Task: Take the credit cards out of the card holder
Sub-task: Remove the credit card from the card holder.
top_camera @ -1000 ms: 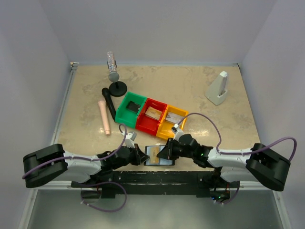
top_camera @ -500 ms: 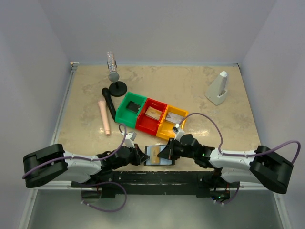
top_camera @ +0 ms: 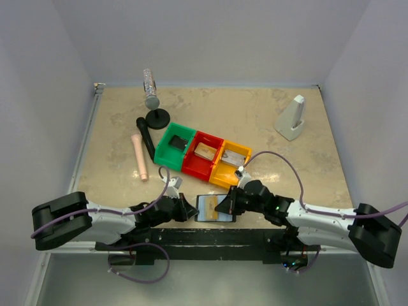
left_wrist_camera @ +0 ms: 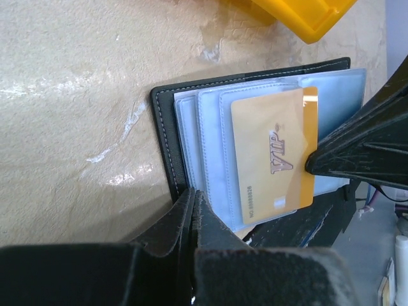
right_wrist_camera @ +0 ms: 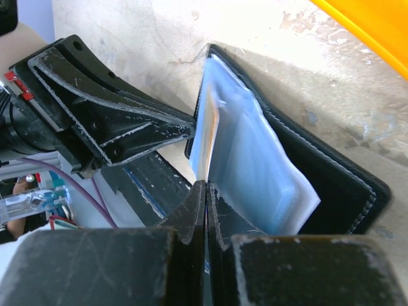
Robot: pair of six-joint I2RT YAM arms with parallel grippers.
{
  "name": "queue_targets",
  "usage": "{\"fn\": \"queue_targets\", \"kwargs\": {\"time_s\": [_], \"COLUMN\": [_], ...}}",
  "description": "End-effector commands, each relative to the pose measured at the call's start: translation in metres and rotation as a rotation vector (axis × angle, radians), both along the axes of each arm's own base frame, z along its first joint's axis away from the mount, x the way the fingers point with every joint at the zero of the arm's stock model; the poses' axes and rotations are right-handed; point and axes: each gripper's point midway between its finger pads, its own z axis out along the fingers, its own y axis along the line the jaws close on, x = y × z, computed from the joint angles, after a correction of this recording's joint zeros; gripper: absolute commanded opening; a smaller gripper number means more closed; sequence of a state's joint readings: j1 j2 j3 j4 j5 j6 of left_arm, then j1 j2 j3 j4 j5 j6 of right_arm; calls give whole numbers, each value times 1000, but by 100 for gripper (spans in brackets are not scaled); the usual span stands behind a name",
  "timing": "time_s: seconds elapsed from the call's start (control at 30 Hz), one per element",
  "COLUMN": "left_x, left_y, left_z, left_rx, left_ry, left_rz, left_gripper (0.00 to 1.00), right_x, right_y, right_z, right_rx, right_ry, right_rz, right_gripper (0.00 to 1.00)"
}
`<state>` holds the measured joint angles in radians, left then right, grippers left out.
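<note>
At the near edge of the table, the left gripper has its fingers pressed together, with the tips against the black border of the card holder. The holder lies open and flat between the two grippers, just in front of the yellow bin, and a gold card marked VIP sits partly out of its clear sleeves. To the right, the right gripper faces in from the opposite side, fingers pinched tight on that card's outer edge, and the card and a sleeve stand tilted up off the holder's black panel.
</note>
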<state>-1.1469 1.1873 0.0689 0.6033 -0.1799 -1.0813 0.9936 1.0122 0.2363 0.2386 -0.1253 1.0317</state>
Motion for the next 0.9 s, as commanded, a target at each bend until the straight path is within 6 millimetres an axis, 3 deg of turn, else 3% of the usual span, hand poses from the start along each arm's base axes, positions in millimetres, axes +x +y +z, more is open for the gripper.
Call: {"fn": "queue_targets", "kwargs": {"time_s": [0.0, 0.57, 0.87], "left_x": [-8, -9, -7], "left_y": [20, 22, 19], "left_z": [-26, -28, -22], "left_rx": [88, 84, 67], "left_ry": [28, 32, 10], "left_rz": [4, 9, 3], "left_gripper": [0, 0, 0], "right_x": [5, 4, 0], "right_y": [-3, -22, -38], "right_z": [6, 6, 22], "right_rx": [-9, -65, -61], "right_ry": [-29, -49, -93], "right_rz": [-12, -40, -50], "right_gripper": [0, 0, 0]}}
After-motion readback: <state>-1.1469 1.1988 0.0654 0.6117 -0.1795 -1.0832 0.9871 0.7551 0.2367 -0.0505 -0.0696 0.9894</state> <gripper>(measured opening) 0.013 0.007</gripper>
